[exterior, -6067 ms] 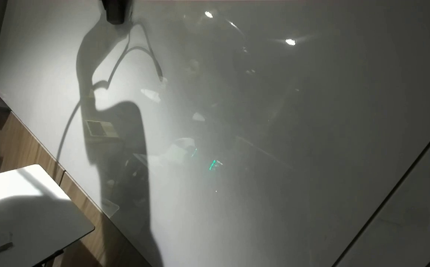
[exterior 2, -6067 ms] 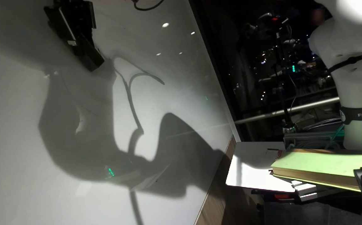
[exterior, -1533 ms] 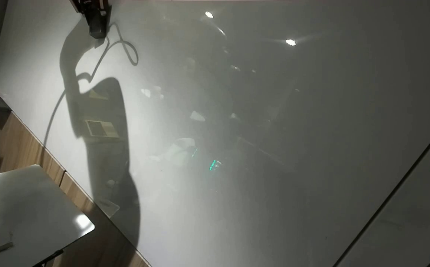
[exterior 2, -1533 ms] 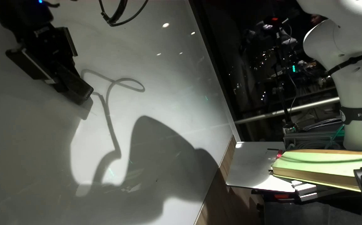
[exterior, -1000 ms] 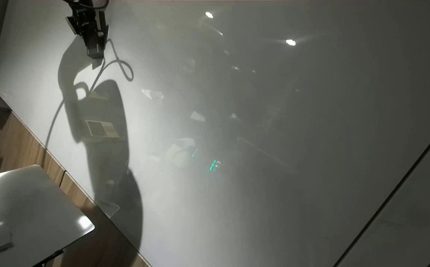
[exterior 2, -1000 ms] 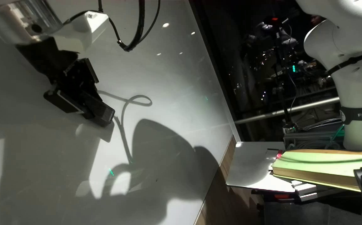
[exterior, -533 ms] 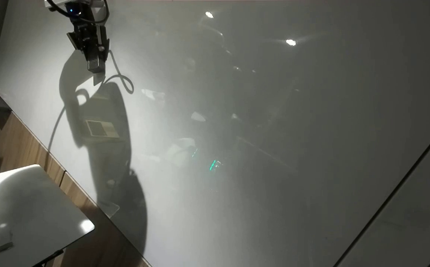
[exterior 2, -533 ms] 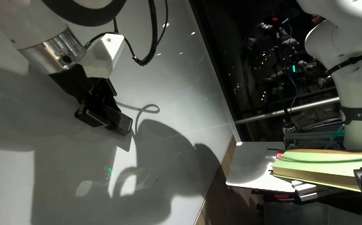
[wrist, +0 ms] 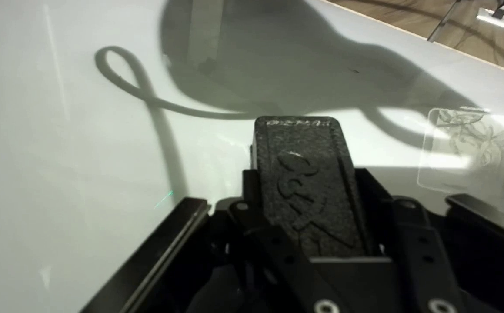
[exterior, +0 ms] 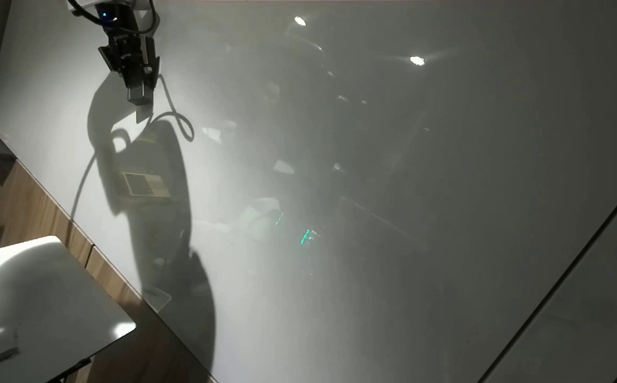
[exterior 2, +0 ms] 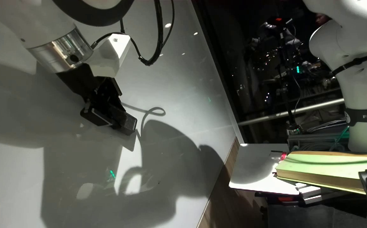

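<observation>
Black block clasped in the gripper, at the far left of the white surface in an exterior view; in both exterior views it lies nearer than earlier.

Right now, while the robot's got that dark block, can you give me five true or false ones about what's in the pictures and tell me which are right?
1. The claw is gripping a dark block. True.
2. The robot arm is bright blue. False: it is mostly white.
3. A loopy shadow falls on the big white surface. True.
4. The green thing is squeezed in the claw. False: it is away from the claw, over by the white table.
5. Curvy marks show on the dark block. True.
</observation>
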Available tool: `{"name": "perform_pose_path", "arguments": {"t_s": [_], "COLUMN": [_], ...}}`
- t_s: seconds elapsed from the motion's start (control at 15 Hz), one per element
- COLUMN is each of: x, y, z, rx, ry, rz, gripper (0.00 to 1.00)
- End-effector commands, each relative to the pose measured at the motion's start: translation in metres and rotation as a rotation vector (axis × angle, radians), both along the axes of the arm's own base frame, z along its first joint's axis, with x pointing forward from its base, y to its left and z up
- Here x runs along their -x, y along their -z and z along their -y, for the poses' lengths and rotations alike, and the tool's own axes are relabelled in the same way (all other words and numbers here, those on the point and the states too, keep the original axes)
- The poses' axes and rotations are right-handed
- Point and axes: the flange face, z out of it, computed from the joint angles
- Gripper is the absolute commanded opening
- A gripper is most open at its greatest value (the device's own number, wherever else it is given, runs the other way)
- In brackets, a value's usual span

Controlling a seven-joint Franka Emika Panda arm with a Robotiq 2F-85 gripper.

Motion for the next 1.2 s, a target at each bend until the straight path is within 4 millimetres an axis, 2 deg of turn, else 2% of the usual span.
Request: {"name": "perform_pose_path", "arguments": {"t_s": [0.0, 0.27, 0.47, 0.8, 1.13], "x": [-0.018, -0.013, -0.013, -0.013, -0.005], "y": [-0.039, -0.070, -0.086, -0.115, -0.166], "z": [0.005, -0.014, -0.024, -0.025, -0.022], "rx": [-0.051, -0.088, -0.119, -0.162, -0.205], "ry": [-0.016, -0.030, -0.042, -0.034, -0.031], "rz": [0.085, 0.128, 0.159, 0.184, 0.236], "gripper": [0.30, 0.30, 0.30, 0.30, 0.30]}}
